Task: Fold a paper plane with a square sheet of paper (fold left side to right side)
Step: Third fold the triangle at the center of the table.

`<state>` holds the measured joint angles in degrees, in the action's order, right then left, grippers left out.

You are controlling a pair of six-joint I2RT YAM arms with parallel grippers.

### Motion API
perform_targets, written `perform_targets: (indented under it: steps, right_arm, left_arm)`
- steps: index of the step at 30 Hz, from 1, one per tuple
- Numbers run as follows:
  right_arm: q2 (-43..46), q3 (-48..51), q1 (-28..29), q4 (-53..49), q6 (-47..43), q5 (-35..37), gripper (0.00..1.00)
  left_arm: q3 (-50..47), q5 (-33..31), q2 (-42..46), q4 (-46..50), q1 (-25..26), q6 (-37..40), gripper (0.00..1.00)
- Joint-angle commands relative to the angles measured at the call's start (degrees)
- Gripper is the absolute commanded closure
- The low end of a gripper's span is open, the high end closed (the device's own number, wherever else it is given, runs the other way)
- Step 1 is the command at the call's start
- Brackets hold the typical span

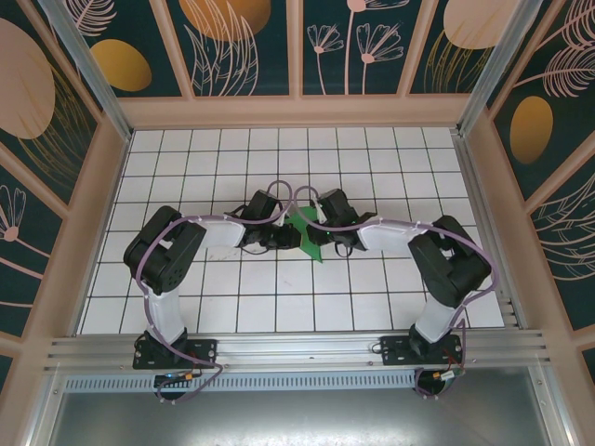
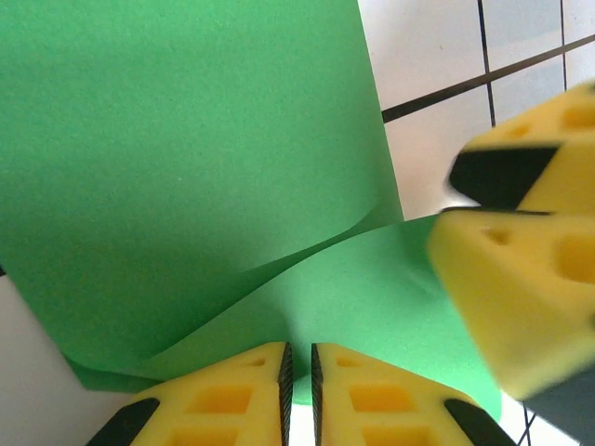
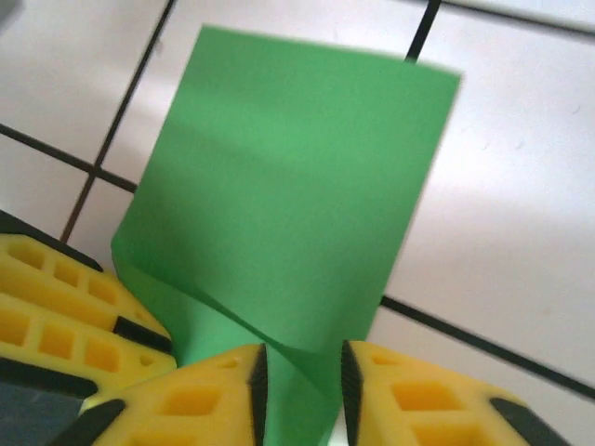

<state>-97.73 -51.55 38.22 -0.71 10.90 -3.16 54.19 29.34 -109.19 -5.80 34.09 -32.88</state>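
Gridded white tabletop [image 1: 372, 307], and at its middle the green paper [image 1: 310, 243] lies half-folded between both grippers. The left gripper [image 2: 297, 372] has its jaws nearly together at the paper's near edge. The right gripper [image 3: 297, 381] has its jaws apart around the raised flap, which is best laid edge-to-edge before creasing.

Overhead rear view; two wrist close-ups of paper [image 2: 186, 139]

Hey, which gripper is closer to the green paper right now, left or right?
Neither, both are at the paper: the paper passes between the fingers of the right gripper, while the left gripper sits at its edge with tips nearly together.
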Motion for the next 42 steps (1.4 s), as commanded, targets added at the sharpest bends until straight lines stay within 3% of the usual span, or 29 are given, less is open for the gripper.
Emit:
perform_targets:
  steps: [1,4,8,12,23,42]
  right_arm:
    - [4.86,-0.75,-0.95,-3.74,0.19,-1.83,0.65]
    - [8.53,1.72,-0.95,-4.26,1.71,-6.40,0.66]
    - [13.37,7.32,-0.78,-0.91,5.70,-17.73,0.80]
    - [13.51,10.11,-0.14,1.24,8.72,-24.66,0.87]
    - [3.54,5.55,0.87,-0.43,7.31,-23.50,0.89]
    - [0.37,5.23,0.72,-3.94,6.42,-17.78,0.89]
  left_arm:
    - [-1.72,-5.00,-3.49,2.48,-0.16,-0.34,0.82]
    - [-1.64,-5.07,-3.30,2.55,-0.12,-0.34,0.82]
    - [-1.36,-5.27,-3.04,3.08,-0.11,-0.08,0.82]
    - [-1.11,-5.35,-2.81,3.12,-0.07,-0.08,0.82]
    - [-1.02,-5.44,-2.79,3.36,0.02,-0.16,0.82]
    - [-0.89,-5.61,-2.87,4.05,0.02,0.19,0.82]
